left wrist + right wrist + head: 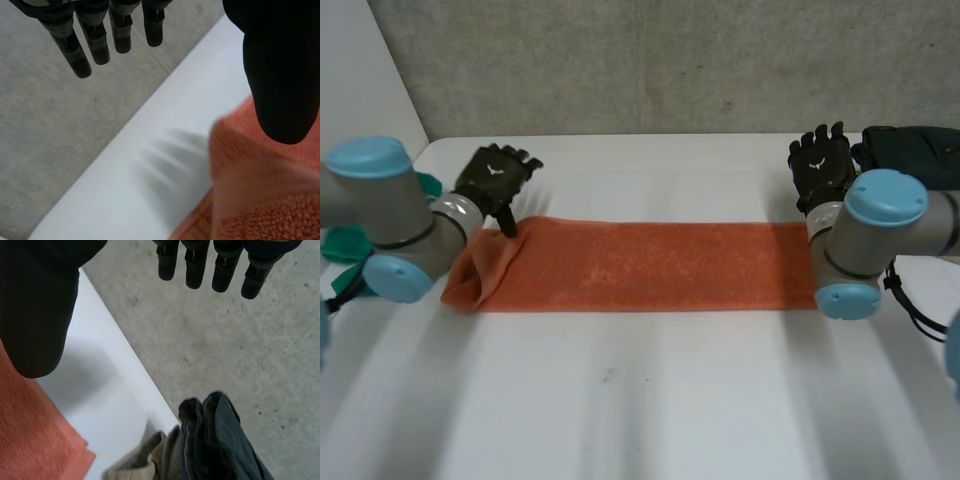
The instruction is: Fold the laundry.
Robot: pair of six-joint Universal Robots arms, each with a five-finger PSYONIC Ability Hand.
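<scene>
From my station I read the orange towel (640,265) as one long strip on the white table (640,400), its long axis running from 9 o'clock to 3 o'clock. The 9 o'clock end is rumpled into a raised lump; the 3 o'clock end lies flat and square.

The left hand (495,178) sits just to the 12 o'clock side of that rumpled end. Its fingers (95,42) are straight and spread well away from the thumb, holding nothing. The thumb points down over the towel's far corner, but I cannot tell whether it touches.

The right hand (823,165) is just off the 3 o'clock end, also on the 12 o'clock side. Its fingers are straight and wide, its thumb above the towel's far corner, and it grips nothing.

A heap of dark clothes (910,150) lies at 3 o'clock from the right hand, and a green item (342,243) sits at the table's 9 o'clock edge.

My judgement is that the towel lies toward 6 o'clock from both palms, so either hand must reach back toward me to take a short edge. The left looks nearer to its end, though that lump wants flattening first.
</scene>
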